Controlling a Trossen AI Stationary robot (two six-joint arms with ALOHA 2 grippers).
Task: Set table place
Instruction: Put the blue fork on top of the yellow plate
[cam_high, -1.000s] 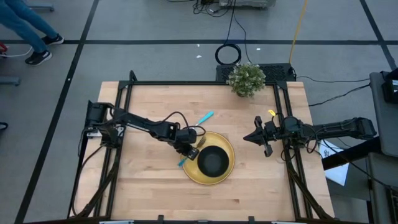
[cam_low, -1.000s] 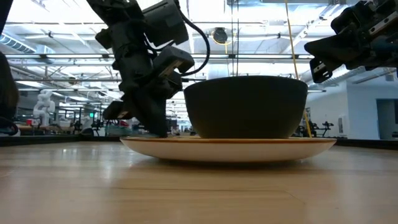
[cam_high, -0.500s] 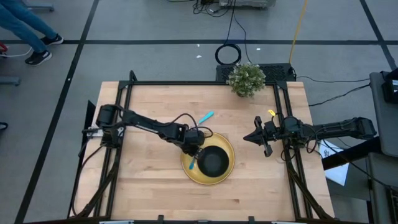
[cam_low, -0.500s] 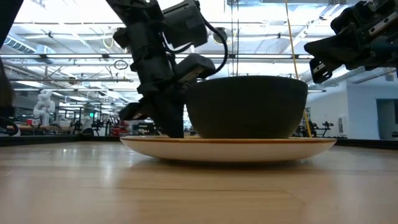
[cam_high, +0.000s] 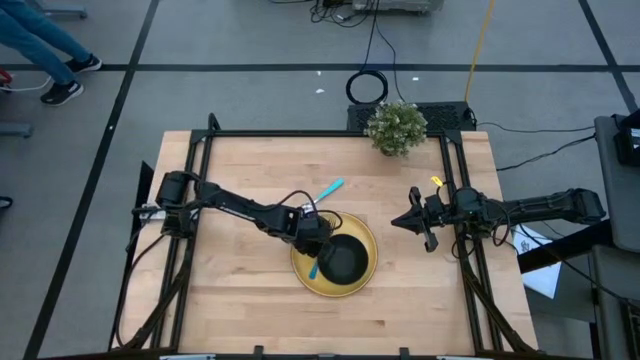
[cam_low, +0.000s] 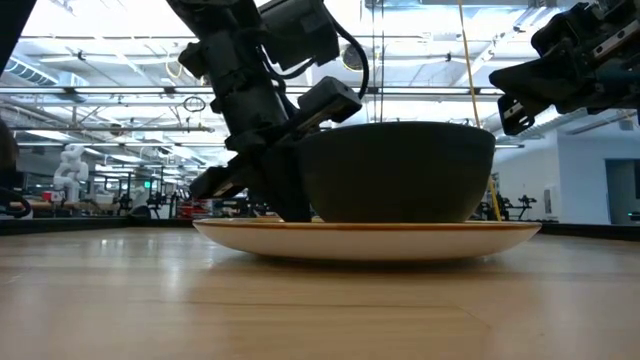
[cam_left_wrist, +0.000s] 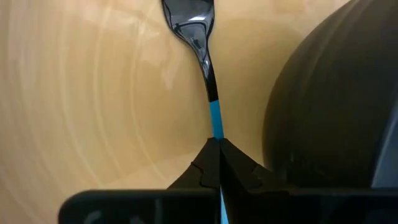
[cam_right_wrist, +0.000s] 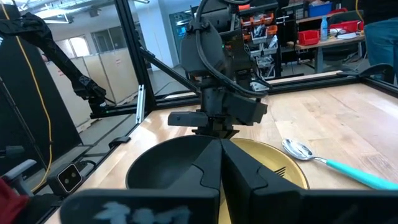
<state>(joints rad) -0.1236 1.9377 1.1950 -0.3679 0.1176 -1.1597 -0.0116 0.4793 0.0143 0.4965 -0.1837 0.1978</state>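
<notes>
A round yellow plate (cam_high: 362, 282) lies on the wooden table (cam_high: 240, 170), and a black bowl (cam_high: 345, 260) stands on it. My left gripper (cam_high: 317, 243) is over the plate's left part, right beside the bowl, and is shut on a blue-handled utensil (cam_high: 315, 266) with a shiny metal head (cam_left_wrist: 189, 18). In the low view my left gripper (cam_low: 285, 195) reaches down to the plate (cam_low: 370, 238) at the bowl's (cam_low: 395, 170) left side. My right gripper (cam_high: 412, 222) is shut and empty, held above the table near its right edge. My left gripper pinches the utensil's blue handle (cam_left_wrist: 216, 127) between its two fingertips. The fingers slant down from the table's left. The utensil runs on forward past the fingertips, with its head over the yellow plate (cam_left_wrist: 93, 93) beside the bowl (cam_left_wrist: 336, 99). I cannot tell whether the head touches the plate.
A second blue-handled spoon (cam_high: 330, 188) lies on the table behind the plate; it also shows in the right wrist view (cam_right_wrist: 323, 158). A small potted plant (cam_high: 396, 127) stands at the far edge. Bare wood lies to the plate's left and near sides.
My left gripper has gone toward the table's right edge with the utensil, from the plate's left rim in over the plate to beside the bowl. The utensil, which was over the plate's left part, now lies farther in beside the bowl.
</notes>
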